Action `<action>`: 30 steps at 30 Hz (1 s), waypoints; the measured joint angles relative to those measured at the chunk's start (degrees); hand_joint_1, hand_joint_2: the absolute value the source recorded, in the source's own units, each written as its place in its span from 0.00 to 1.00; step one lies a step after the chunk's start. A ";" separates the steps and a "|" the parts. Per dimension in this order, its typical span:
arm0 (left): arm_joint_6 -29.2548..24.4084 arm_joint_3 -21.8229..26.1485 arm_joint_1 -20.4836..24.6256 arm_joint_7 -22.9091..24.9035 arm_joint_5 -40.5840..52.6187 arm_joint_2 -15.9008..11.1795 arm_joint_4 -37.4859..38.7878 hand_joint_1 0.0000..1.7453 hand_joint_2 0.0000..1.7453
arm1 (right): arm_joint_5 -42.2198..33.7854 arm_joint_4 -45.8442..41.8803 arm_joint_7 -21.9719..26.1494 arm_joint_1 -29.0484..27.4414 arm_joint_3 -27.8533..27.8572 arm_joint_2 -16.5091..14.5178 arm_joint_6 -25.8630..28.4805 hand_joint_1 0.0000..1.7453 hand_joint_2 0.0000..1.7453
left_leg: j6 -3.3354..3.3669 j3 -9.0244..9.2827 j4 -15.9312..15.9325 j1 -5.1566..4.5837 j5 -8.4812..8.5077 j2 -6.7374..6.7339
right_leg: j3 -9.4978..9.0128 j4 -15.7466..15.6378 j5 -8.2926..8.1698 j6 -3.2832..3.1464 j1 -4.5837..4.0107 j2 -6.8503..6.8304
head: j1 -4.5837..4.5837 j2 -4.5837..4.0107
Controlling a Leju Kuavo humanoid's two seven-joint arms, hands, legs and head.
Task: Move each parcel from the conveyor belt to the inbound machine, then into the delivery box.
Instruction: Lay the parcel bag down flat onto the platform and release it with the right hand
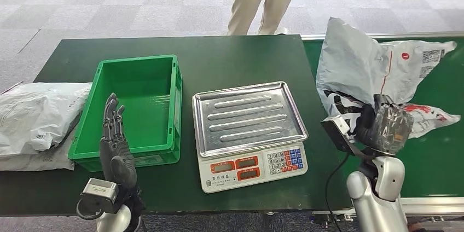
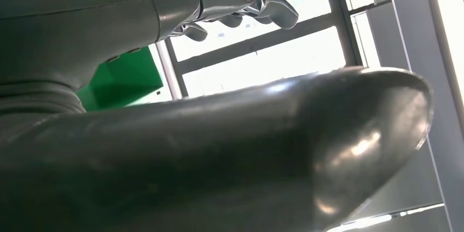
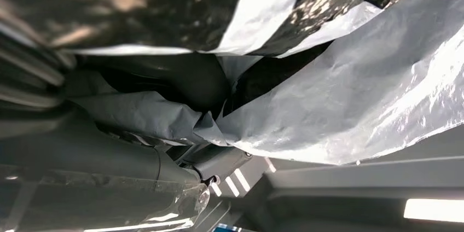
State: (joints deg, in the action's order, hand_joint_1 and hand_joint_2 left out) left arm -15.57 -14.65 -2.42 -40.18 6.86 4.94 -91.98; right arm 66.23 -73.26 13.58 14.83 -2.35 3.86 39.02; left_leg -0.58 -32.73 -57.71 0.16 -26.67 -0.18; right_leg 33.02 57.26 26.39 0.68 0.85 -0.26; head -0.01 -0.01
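Head view shows above the conveyor belt [image 1: 438, 155] a grey parcel [image 1: 361, 62] that the right hand [image 1: 383, 125] grips by crumpled film, which may slip before reaching the scale [image 1: 249, 117], while the left hand [image 1: 115, 139] waits spread and empty.

No print can be read. The parcel [image 1: 377, 62] above the belt [image 1: 438, 155] carries a red round mark and a QR-type label near its far right corner; the scale [image 1: 249, 169] shows red displays, digits illegible.
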 joint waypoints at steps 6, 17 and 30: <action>-0.49 -1.04 0.67 -0.01 -0.34 -0.04 1.43 0.00 0.00 | -2.34 12.54 3.10 8.39 -5.15 -3.37 0.65 1.00 1.00 | -0.06 -0.02 0.00 0.01 0.04 0.05 | 0.07 0.07 -0.01 -0.02 -0.01 0.00 | 0.00 0.01; -0.51 -1.26 0.84 -0.02 -0.68 -0.09 2.77 0.00 0.00 | -2.62 19.83 3.38 12.14 -7.62 -5.98 0.79 1.00 1.00 | -0.06 -0.18 0.00 0.00 0.04 0.09 | 0.21 0.06 0.01 -0.03 0.01 -0.03 | 0.01 0.00; -0.51 -1.26 0.85 -0.02 -0.68 -0.09 3.06 0.00 0.00 | -2.70 21.57 3.44 12.49 -8.04 -6.42 0.83 1.00 1.00 | -0.06 -0.20 0.00 0.01 0.04 0.10 | 0.24 0.07 0.01 -0.03 0.00 -0.04 | 0.01 -0.01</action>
State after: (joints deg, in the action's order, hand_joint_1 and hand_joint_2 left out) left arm -16.09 -15.91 -1.57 -40.20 6.18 4.85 -88.92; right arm 63.53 -51.69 17.02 27.32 -10.39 -2.56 39.85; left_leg -0.64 -32.92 -57.71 0.17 -26.63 -0.08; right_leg 33.26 57.33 26.39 0.65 0.84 -0.30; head 0.00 -0.02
